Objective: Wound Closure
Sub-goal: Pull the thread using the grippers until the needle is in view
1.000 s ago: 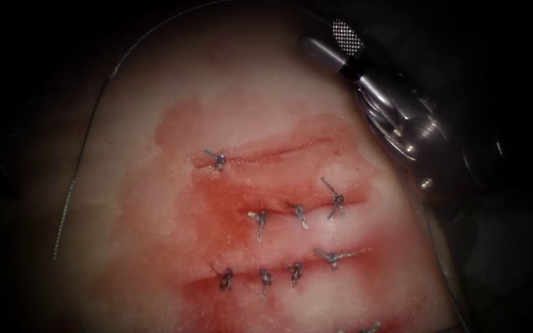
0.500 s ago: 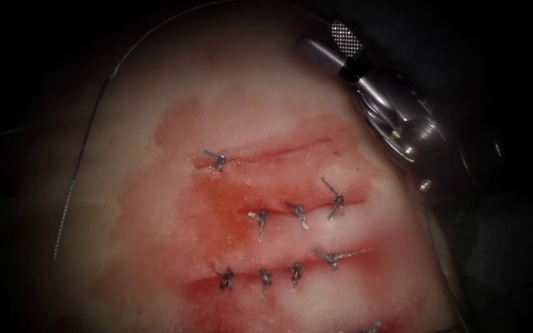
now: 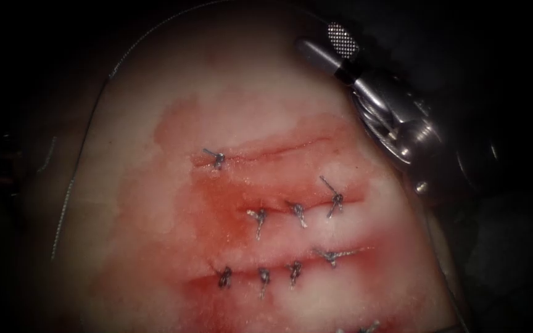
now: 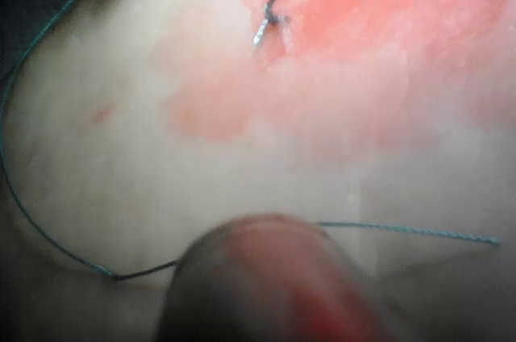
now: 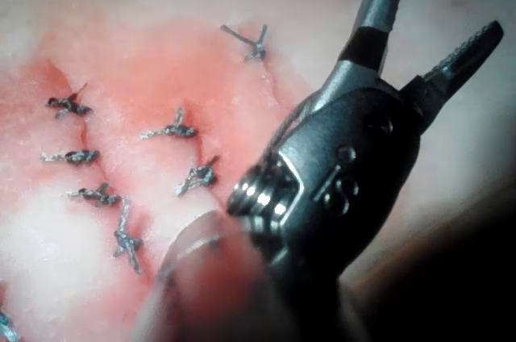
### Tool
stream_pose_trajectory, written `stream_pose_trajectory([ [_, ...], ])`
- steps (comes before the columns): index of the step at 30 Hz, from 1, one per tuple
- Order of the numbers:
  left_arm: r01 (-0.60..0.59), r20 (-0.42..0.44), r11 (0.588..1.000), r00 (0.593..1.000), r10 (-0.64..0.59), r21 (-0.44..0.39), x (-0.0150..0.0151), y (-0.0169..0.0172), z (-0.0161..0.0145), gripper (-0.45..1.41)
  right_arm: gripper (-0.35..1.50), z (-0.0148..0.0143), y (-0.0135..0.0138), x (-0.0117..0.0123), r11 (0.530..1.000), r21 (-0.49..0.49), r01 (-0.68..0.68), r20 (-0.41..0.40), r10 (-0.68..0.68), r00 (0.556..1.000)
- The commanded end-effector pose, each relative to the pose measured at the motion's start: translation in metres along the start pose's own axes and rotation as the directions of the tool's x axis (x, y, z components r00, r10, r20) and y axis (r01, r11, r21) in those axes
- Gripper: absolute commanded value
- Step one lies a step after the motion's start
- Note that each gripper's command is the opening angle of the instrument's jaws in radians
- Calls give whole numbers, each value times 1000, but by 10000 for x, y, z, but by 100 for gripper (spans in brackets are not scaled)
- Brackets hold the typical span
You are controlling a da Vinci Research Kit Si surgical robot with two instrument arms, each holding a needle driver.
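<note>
Right gripper, at the upper right edge of the tissue: jaws spread apart, holding nothing, seen in the endoscope view and again in the right wrist view, where one smooth jaw and one toothed jaw stand well apart above the pale surface. Its steel wrist lies beside the right end of the upper cut.

Left gripper: a dark blurred body close to the lens in the left wrist view; whether its jaws are apart or together cannot be told, nor what it holds.

Thread: a loose strand runs along the far left margin of the tissue and curves up over its top edge. In the left wrist view the thread lies on pale tissue, passes behind the blurred body and sweeps round in a wide arc.

Tissue: three cuts lying crosswise, one above another, the upper one stitched only at its left end, the other two closed with knotted stitches whose short cut ends stand up. Red fluid stains the surface around them. The needle cannot be made out.
</note>
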Motion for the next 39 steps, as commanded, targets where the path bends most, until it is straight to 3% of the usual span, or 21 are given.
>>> stream_pose_trajectory([
  [1,-5,-11,1000,1000,5,-26,-9,10,-1,81,145,4,5,8,1000,-2,-4,1,4,1000],
  [2,-12,-27,999,1000,10,-42,-9,14,-1,81,145,4,5,8,1000,-2,-4,1,4,1000],
  [4,-23,-41,998,999,20,-65,-10,23,-1,61,145,5,6,9,1000,-1,-4,1,4,1000],
  [7,-76,-66,988,996,68,-131,-8,38,-10,61,145,4,6,9,1000,-1,-4,1,4,1000],
  [11,-176,-104,951,983,154,-253,2,68,-55,46,145,4,6,9,1000,-1,-4,1,4,1000],
  [12,-187,-94,947,981,168,-261,2,69,-60,47,145,4,6,9,1000,-1,-4,1,4,1000],
  [13,-210,-58,937,978,202,-280,-1,74,-71,66,145,4,6,9,1000,-1,-4,1,4,1000],
  [14,-221,-48,931,975,217,-290,-3,73,-73,69,145,4,6,9,1000,-1,-4,1,4,1000],
  [17,-279,-10,925,958,286,-257,-3,61,-75,66,145,4,6,9,1000,-1,-4,1,4,1000],
  [18,-342,-22,907,937,348,-246,-2,58,-75,63,145,4,6,9,1000,-1,-4,1,4,1000],
  [20,-518,-67,823,853,518,-234,-3,56,-77,58,145,4,6,9,1000,-1,-4,1,4,1000],
  [21,-621,-93,750,781,618,-230,-5,55,-75,32,145,4,6,9,1000,-1,-4,1,4,1000],
  [23,-650,-92,727,756,648,-221,-6,52,-69,24,145,5,6,9,1000,-1,-4,1,4,1000],
  [26,-695,-80,694,715,695,-186,-8,39,-42,31,145,5,6,10,1000,-1,-4,1,4,1000],
  [31,-721,-88,672,690,718,-168,-26,28,-22,34,145,5,7,11,1000,0,-3,0,3,1000],
  [39,-754,-54,646,655,754,-119,-37,-3,-20,34,145,5,7,12,1000,0,-3,0,3,1000],
])
